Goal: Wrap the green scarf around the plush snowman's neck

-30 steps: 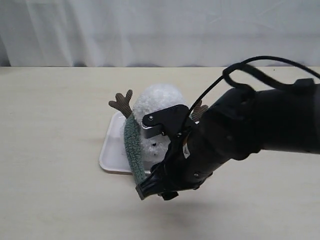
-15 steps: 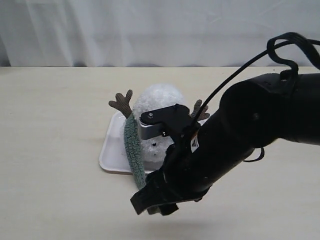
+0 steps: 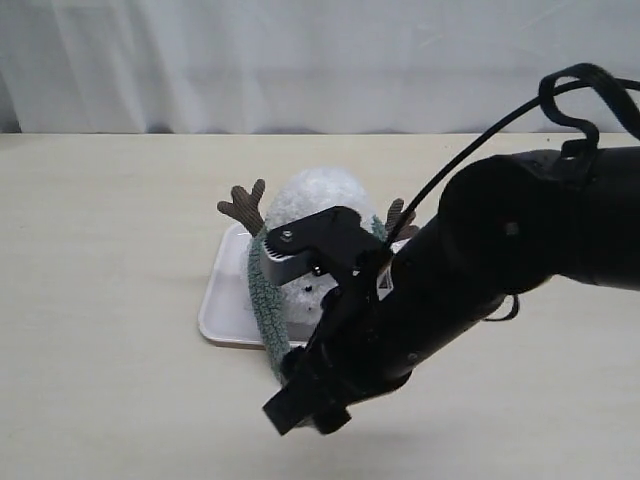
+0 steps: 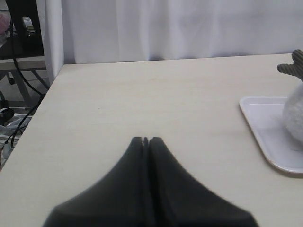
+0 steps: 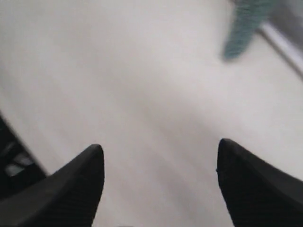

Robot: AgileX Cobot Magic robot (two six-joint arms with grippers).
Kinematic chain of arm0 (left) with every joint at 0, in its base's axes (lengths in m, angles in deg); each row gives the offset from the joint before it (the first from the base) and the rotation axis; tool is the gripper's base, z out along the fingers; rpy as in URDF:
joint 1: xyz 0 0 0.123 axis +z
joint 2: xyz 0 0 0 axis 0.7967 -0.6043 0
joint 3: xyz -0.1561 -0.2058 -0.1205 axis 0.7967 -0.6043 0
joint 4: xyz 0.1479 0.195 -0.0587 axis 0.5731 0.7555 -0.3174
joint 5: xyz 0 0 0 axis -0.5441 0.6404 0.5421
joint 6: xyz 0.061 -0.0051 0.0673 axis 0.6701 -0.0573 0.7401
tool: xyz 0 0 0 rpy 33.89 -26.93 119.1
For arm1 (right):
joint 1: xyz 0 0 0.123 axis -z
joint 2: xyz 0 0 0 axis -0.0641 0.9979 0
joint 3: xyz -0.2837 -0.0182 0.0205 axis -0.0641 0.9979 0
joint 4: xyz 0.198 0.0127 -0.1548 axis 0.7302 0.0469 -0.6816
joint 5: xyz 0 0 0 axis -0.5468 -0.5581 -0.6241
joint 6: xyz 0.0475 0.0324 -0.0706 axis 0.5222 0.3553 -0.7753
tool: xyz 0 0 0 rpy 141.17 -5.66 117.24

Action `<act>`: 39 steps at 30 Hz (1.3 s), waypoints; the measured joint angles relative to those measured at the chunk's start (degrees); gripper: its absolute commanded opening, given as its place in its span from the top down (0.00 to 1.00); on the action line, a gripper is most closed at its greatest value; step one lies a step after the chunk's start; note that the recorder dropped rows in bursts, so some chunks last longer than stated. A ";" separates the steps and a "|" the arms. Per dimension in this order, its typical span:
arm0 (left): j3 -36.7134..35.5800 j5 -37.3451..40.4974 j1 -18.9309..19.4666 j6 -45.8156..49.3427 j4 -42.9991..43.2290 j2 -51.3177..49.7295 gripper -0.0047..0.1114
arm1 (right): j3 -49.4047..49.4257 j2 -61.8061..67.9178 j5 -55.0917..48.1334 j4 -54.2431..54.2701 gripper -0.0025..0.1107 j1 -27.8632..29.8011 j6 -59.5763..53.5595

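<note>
The plush snowman (image 3: 315, 197) lies on a white tray (image 3: 215, 312), its brown twig arms sticking out to both sides. The green scarf (image 3: 264, 305) runs down the snowman's left side, and its end lies over the tray's front edge. My right arm (image 3: 470, 270) reaches across in front of the snowman and hides its face and neck. In the right wrist view my right gripper (image 5: 159, 147) is open and empty over bare table, with the scarf's end (image 5: 244, 28) blurred beyond it. My left gripper (image 4: 146, 140) is shut and empty, left of the tray (image 4: 265, 130) and the snowman (image 4: 296, 111).
A white curtain (image 3: 300, 60) hangs behind the table's far edge. The table's left edge (image 4: 45, 101) shows in the left wrist view, with cables and a stand beyond it. A black cable (image 3: 560, 90) loops above the right arm.
The right arm has lifted and its wrist has swung a little left in front of the snowman. The scarf's lower end still lies over the tray's edge.
</note>
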 measured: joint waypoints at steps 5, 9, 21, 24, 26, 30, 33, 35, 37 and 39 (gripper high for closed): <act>0.00 0.00 0.00 0.00 0.00 0.00 0.96 | 0.31 0.00 0.96 -29.99 0.41 0.00 27.37; 0.00 0.00 0.00 0.00 0.00 0.00 0.96 | 1.54 1.25 3.05 -44.92 0.41 0.24 40.64; 0.00 0.00 0.00 0.00 0.00 0.00 0.96 | 2.16 13.76 5.17 -69.47 0.64 0.24 62.26; 0.00 0.00 0.00 0.00 0.00 0.00 0.96 | 2.16 15.65 6.90 -70.75 0.86 0.24 63.11; 0.00 0.00 0.00 0.00 0.00 0.00 0.96 | 2.16 16.21 7.61 -70.99 0.94 0.24 63.11; 0.00 0.00 0.00 0.00 0.00 0.00 0.96 | 2.16 15.90 8.40 -70.99 0.94 0.24 63.11; 0.00 0.00 0.00 0.00 0.00 0.00 0.96 | 2.16 14.18 9.64 -67.76 0.94 0.24 60.91; 0.00 0.00 0.00 0.00 0.00 0.00 0.96 | 2.16 12.08 11.72 -62.57 0.94 0.24 56.97; 0.00 0.00 0.00 0.00 0.00 0.00 0.96 | 2.16 9.83 14.13 -55.58 0.94 0.24 50.75; 0.00 0.00 0.00 0.00 0.00 0.00 0.96 | 2.16 8.07 16.15 -47.69 0.94 0.24 44.42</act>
